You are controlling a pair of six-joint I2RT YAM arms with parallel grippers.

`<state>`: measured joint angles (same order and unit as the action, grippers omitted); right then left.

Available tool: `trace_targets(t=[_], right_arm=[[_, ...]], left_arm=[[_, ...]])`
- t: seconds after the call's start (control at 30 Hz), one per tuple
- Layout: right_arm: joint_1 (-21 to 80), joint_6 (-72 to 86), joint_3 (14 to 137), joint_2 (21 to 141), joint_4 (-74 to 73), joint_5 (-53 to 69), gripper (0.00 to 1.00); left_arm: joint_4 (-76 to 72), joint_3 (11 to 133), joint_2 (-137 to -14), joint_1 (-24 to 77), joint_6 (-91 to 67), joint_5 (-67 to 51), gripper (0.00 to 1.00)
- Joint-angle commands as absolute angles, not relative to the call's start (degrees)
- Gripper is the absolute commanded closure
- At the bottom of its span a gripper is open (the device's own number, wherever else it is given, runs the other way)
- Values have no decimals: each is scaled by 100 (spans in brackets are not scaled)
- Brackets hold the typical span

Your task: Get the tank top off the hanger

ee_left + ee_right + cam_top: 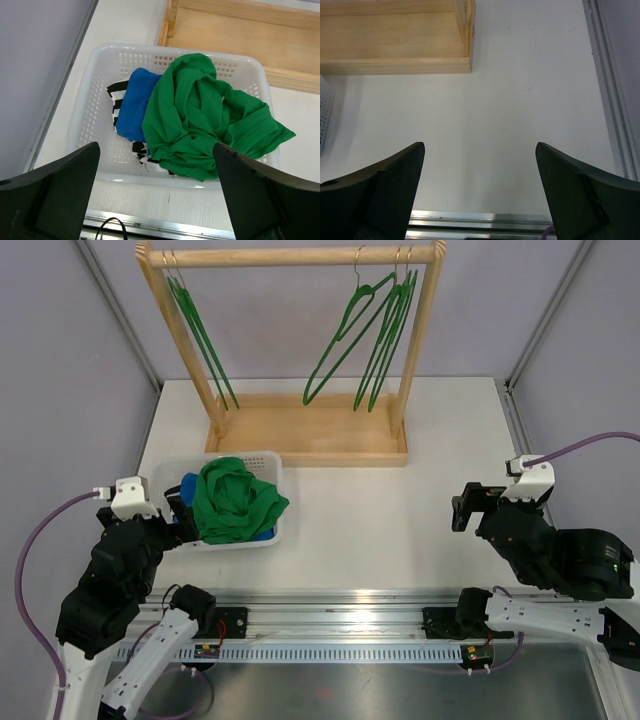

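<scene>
Tank top [200,115]: green, crumpled, lying in the basket [125,50] on its right side, one edge draped over the right rim. It rests on a blue garment [135,100] and a striped garment [117,95].

Left gripper [155,150]: at the basket's near side, aimed at the tank top, well above and short of it. Jaws spread wide, holding and touching nothing.

Right gripper [480,150]: well to the right of the basket, above the table [380,530]. Jaws spread wide, holding nothing.

Rack [300,430]: wooden, just behind the basket, carrying bare green hangers [350,330].
</scene>
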<state>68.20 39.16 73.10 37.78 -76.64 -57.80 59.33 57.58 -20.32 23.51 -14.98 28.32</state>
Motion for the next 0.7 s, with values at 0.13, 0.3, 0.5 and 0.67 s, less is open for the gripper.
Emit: trace_targets(t=[0.13, 0.3, 0.5, 0.67], right_arm=[[6820, 3735, 7524, 4166, -7822, -6126, 0], [6820, 3744, 7480, 4184, -7752, -6082, 0], [6820, 3762, 7409, 4219, -7638, -6021, 1], [6820, 3832, 7321, 4236, -7585, -5994, 0]], left_arm=[[5317, 5634, -1995, 2338, -1415, 2725, 1], [5300, 5634, -1995, 2329, -1406, 2707, 1], [5291, 5607, -1969, 2338, -1406, 2707, 1], [5256, 5590, -1960, 2338, -1380, 2725, 1]])
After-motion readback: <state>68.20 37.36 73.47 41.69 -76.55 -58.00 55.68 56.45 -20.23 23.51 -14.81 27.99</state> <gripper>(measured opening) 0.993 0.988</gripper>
